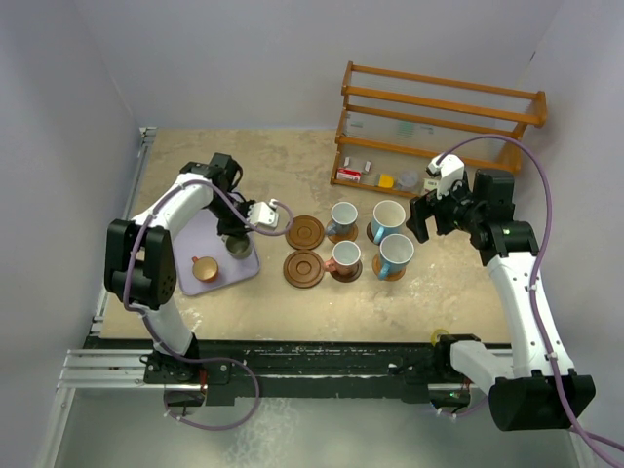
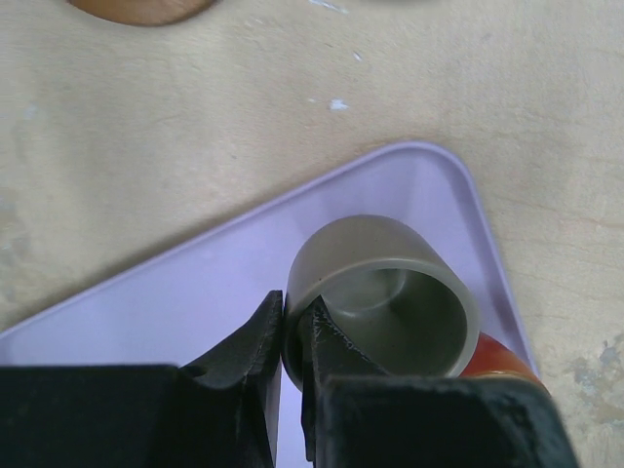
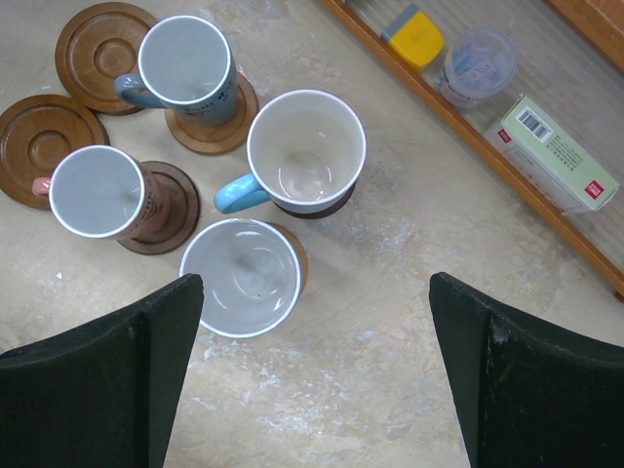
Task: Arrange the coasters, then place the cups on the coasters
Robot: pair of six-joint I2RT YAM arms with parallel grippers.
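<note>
On the lavender tray (image 2: 175, 302) stands a grey-green cup (image 2: 390, 292), and my left gripper (image 2: 291, 310) is shut on its rim wall, one finger inside and one outside; from above the cup (image 1: 237, 246) sits under that gripper (image 1: 237, 237). A copper-orange cup (image 1: 204, 268) stands on the same tray. Two coasters (image 1: 304, 232) (image 1: 303, 269) lie bare. Beside them, on coasters, stand a pale blue cup (image 3: 185, 60), a pink cup (image 3: 96, 191) and two larger light-blue and white cups (image 3: 305, 146) (image 3: 242, 277). My right gripper (image 3: 314, 292) hangs open above the table beside them, holding nothing.
A wooden rack (image 1: 439, 127) stands at the back right with a yellow item (image 3: 419, 34), a clear tub (image 3: 476, 63) and a small box (image 3: 556, 151) on its lowest shelf. The tray's corner (image 2: 444, 171) lies close to a bare coaster (image 2: 146, 8).
</note>
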